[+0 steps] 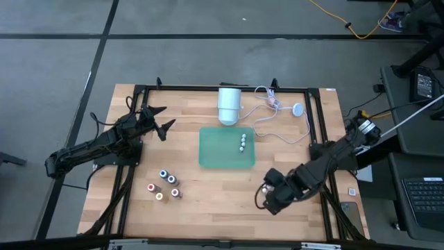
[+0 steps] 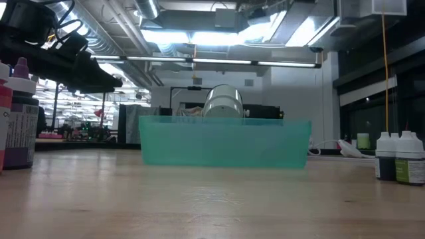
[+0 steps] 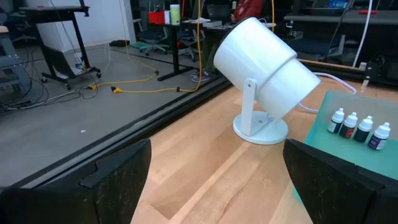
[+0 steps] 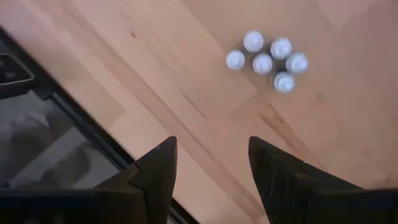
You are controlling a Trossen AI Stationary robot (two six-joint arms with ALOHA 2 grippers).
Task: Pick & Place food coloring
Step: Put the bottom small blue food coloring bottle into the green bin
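Bottle labels: print present, unreadable.
Left hand (image 1: 158,119): released, raised near the white cylinder (image 1: 229,105).
Right hand (image 1: 266,194): fingers parted (nothing grasped), raised over worktop (image 1: 215,191), pointing at the food coloring (image 1: 164,185).

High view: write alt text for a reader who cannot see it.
A green tray at the center of a wooden table holds four small white-capped bottles; five colored-top food coloring bottles stand in front of it on the left. Both open pincers, left and right, hold nothing.

bright ceiling strip lights, glare, soft shadows
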